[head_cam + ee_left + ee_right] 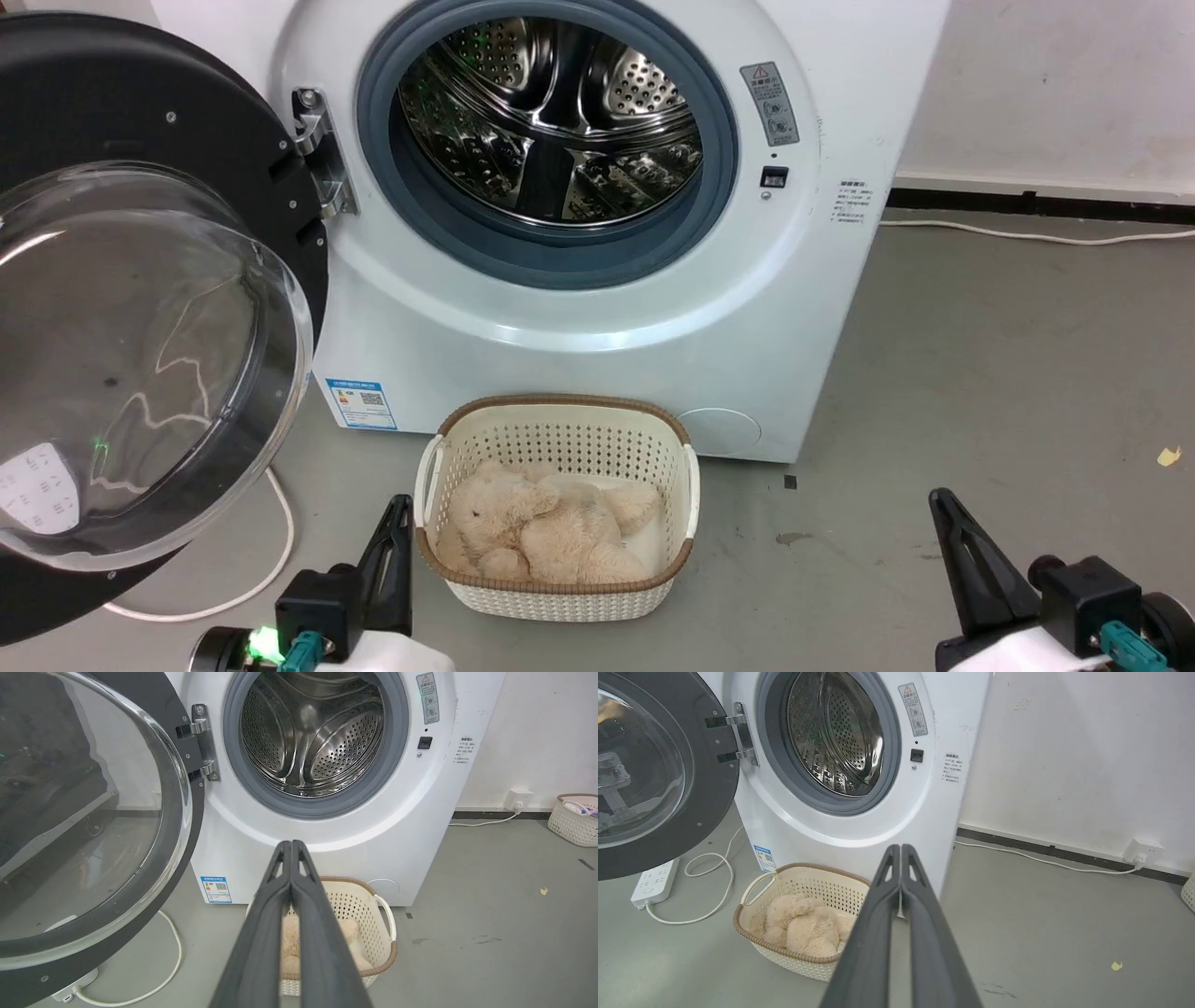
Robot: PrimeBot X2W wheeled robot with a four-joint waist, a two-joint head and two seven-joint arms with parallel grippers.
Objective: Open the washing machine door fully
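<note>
Left end effector [292, 848] and right end effector [901, 850] are both seen clenched, each closed tight on nothing, low before the washing machine [607, 308]. The washing machine door [201, 112] is swung wide on its left-side hinge [322, 154], its bulging clear glass bowl [140, 355] (glossy, ringed in black) turned outward toward the robot. A perforated steel drum [560, 112] is exposed inside a grey rubber gasket [448, 224].

It looked like a bare laundry corner: a white front-loading washing machine [560, 373] stood on a grey floor [1008, 373] against a scuffed white wall [1064, 756], a laundry basket [560, 439] before it, a power strip [654, 882] lying nearby
</note>
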